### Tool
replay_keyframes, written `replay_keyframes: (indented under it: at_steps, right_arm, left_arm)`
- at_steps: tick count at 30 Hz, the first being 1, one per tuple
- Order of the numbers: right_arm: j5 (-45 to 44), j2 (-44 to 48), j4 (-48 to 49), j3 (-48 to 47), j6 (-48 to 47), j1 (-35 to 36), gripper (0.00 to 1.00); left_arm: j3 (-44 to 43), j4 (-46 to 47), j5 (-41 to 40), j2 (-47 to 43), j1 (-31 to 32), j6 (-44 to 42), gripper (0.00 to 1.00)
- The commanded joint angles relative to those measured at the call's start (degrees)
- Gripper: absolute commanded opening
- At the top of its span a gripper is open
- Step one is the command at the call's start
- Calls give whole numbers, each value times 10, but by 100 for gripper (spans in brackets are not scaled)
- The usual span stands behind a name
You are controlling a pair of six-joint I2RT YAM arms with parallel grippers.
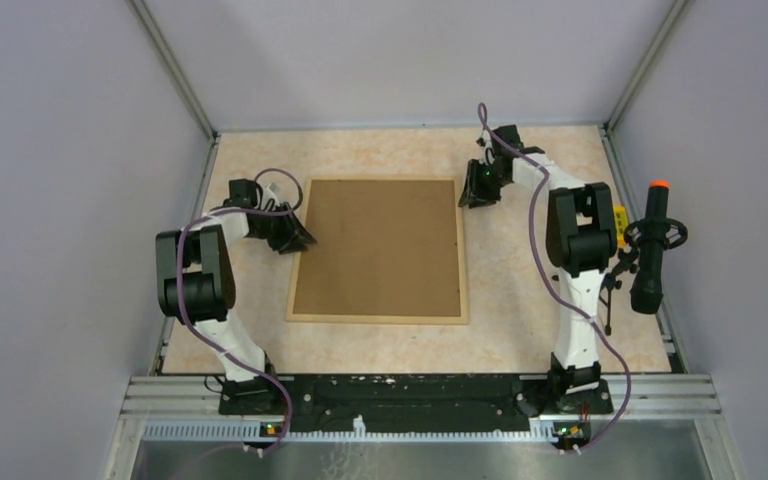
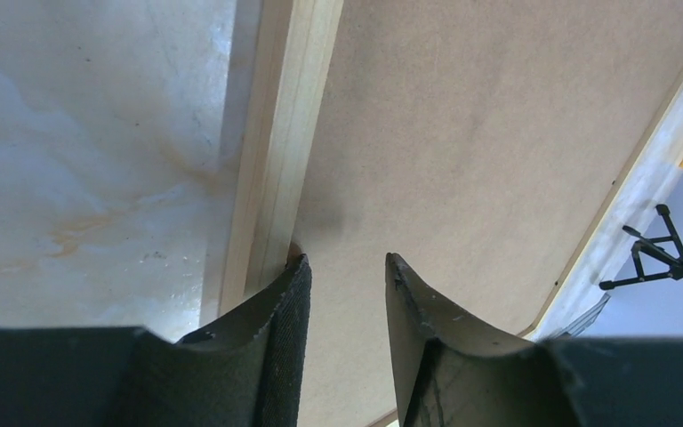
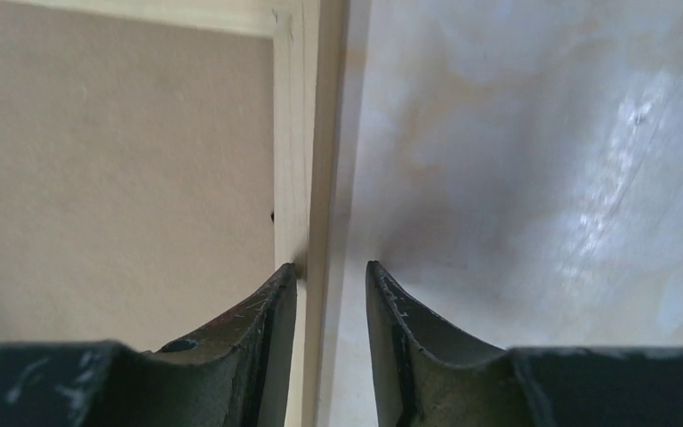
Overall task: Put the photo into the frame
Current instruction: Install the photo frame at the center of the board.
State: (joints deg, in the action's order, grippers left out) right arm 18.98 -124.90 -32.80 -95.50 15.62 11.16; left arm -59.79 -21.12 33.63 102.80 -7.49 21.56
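Marbled table [image 1: 520,290] | frame [image 1: 380,319] between left gripper [image 1: 300,238] and right gripper [image 1: 475,195]

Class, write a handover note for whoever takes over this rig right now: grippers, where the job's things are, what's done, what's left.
Left gripper: open, at the left rail of the frame, over the edge of the backing board.
Right gripper: open, straddling the right rail near the far corner.
The frame lies flat on the table, back up, board fitted.
Photo: not in view; done or not, cannot tell.
Left: find the photo or confirm it is inside.
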Motion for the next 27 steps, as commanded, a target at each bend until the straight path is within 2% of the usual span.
replay_keyframes:
  at_steps: [1,7,16,27]
  right_arm:
    - [9,-37,-1,-59,1,-5,33]
    - [5,-64,-14,-86,-2,-5,30]
    - [11,-90,-24,-95,-7,-2,29]
    - [-67,-125,-53,-104,3,28,28]
  left_arm:
    - [10,11,-24,25,-3,-16,41]
    - [12,10,-25,19,-3,-19,34]
    - [17,14,-12,19,-1,-20,32]
    - [18,17,-5,22,8,-21,30]
